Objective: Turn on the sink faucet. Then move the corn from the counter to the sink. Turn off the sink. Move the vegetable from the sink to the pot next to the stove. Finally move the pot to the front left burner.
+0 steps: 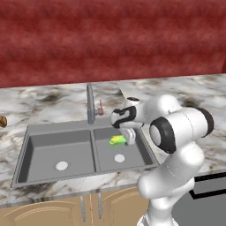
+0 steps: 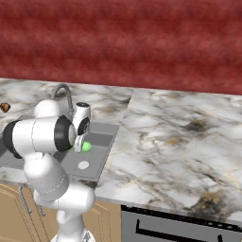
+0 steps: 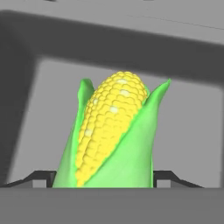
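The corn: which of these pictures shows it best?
The hand view: the corn looms large, yellow kernels and green husk plain. The left base view shows it small in the sink's right basin; the right base view shows just a green bit.

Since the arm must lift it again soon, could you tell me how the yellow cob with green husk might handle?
The yellow cob with green husk looks rounded and tapered, so it may roll in the grey metal sink. Its bumpy kernels probably aid grip; the smooth husk may slip.
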### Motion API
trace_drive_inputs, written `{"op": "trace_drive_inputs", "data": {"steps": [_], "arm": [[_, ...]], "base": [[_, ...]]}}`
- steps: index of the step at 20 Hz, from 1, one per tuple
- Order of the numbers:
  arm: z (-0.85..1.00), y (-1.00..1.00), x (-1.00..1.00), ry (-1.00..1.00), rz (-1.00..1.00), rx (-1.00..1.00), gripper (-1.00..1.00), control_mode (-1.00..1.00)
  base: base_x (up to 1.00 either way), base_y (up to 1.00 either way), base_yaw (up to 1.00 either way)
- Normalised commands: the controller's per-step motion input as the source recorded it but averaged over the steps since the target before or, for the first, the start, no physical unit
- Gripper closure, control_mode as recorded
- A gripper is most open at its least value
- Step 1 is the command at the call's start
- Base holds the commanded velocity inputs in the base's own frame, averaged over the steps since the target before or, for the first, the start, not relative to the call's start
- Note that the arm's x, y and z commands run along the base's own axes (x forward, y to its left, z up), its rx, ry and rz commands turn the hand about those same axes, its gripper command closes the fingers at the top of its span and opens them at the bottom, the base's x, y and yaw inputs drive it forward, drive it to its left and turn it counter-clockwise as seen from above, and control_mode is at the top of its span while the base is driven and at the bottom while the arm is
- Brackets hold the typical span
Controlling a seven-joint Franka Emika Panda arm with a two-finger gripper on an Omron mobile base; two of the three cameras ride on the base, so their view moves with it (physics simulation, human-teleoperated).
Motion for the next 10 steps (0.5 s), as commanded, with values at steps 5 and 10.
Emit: {"op": "trace_drive_inputs", "data": {"steps": [5,10], "arm": [[1.0,-0.26,-0.44,0.0,-0.01,0.0,1.0,-1.0],[0.93,-0.24,-0.42,0.0,-0.01,0.0,1.0,-1.0]], "base": [[0.0,0.0,0.0],[0.0,0.0,0.0]]}}
